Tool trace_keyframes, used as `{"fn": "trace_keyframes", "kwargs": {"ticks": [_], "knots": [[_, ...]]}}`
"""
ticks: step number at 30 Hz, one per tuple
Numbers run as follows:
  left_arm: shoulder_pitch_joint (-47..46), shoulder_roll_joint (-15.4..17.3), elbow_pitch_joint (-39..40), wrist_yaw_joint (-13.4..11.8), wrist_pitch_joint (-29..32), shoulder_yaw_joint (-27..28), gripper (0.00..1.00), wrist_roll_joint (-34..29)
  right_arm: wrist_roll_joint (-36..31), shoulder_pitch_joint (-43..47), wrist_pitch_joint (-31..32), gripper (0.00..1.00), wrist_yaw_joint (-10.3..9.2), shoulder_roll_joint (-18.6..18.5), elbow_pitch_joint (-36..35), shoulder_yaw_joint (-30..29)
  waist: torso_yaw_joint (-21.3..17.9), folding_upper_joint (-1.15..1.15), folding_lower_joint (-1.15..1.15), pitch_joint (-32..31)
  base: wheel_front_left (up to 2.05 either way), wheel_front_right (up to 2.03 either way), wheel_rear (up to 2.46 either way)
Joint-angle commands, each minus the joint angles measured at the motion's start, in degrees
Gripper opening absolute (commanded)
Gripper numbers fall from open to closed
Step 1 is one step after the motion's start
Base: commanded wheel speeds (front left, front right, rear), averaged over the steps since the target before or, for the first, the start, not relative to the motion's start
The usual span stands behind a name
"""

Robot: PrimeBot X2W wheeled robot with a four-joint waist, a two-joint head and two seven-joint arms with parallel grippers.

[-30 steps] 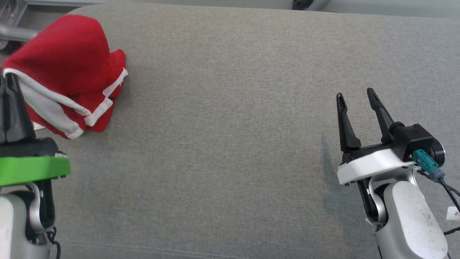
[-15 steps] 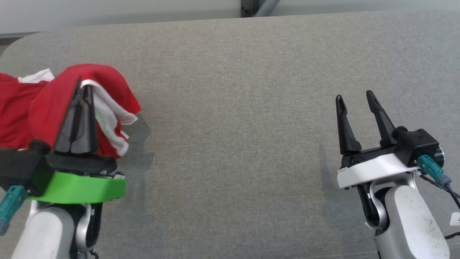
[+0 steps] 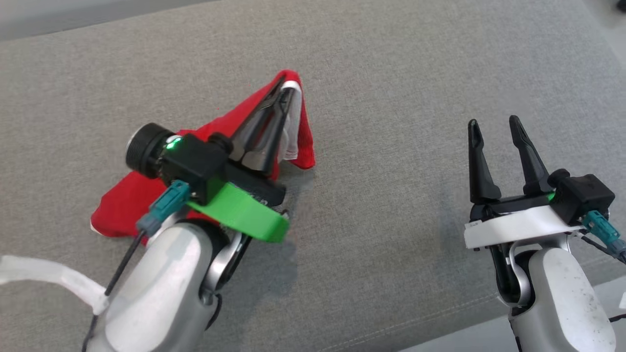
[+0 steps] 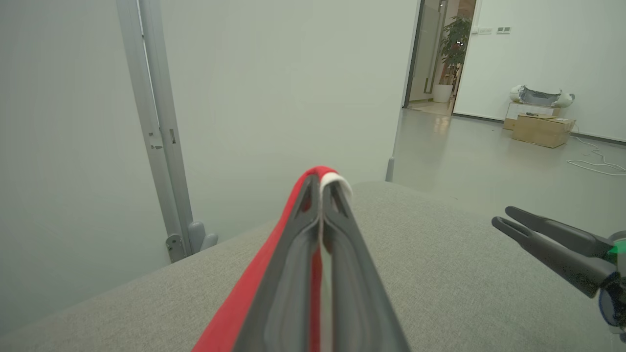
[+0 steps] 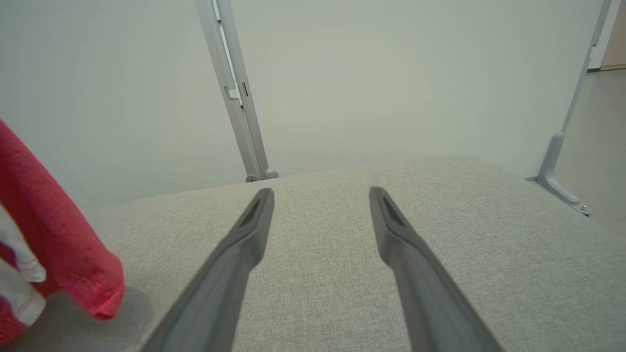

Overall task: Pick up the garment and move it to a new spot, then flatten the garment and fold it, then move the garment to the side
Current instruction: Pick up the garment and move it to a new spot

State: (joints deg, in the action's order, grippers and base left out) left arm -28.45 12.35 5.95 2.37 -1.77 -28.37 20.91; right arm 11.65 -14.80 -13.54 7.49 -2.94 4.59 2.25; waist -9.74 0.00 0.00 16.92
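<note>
The garment [image 3: 129, 200] is red cloth with white trim. My left gripper [image 3: 288, 90] is shut on its raised edge, so the cloth drapes from the tips down to the grey padded table [image 3: 391, 98], trailing to the lower left. In the left wrist view the red and white edge [image 4: 323, 175] wraps over the closed fingertips [image 4: 313, 195]. My right gripper [image 3: 494, 124] stands open and empty over the table's right side, apart from the cloth. The hanging fold of the garment [image 5: 58, 249] sits at the left of the right wrist view, beside the open fingers [image 5: 254, 220].
The table's front edge [image 3: 440, 327] runs close below my right arm, and its right corner is at the upper right. A grey metal post [image 4: 156, 127] and a pale wall stand behind the table. Cardboard boxes [image 4: 540, 129] rest on the floor far off.
The left gripper has carried the garment from the table's far left toward the middle. The head camera has swung too. The right gripper stays open but has moved too.
</note>
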Motion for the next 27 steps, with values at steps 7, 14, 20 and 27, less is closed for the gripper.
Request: {"fn": "trace_keyframes", "kwargs": {"ticks": [7,14,20,27], "knots": [[-5.7,-3.9,-12.5,3.2,1.0,-6.4,0.00,0.2,2.7,-2.3,-1.5,1.00,0.00,0.0,1.2,0.9,-7.6,0.00,0.00,8.7,0.00,0.00,0.00],[-7.2,-5.1,-23.2,4.4,-0.4,-9.6,1.00,2.0,3.9,-3.0,-1.7,1.00,0.00,0.0,2.7,0.9,-7.4,0.00,0.00,9.6,0.00,0.00,0.00],[-7.6,-5.5,-25.7,4.3,-4.7,-9.3,1.00,2.6,2.6,-2.7,-1.7,1.00,0.00,0.0,3.1,-0.2,-4.9,0.00,0.00,7.3,0.00,0.00,0.00],[-5.5,-4.6,-24.9,2.2,-8.3,-6.6,1.00,3.7,0.6,-2.0,-1.7,1.00,0.00,0.0,3.6,-1.2,-1.2,0.00,0.00,3.6,0.00,0.00,0.00]]}}
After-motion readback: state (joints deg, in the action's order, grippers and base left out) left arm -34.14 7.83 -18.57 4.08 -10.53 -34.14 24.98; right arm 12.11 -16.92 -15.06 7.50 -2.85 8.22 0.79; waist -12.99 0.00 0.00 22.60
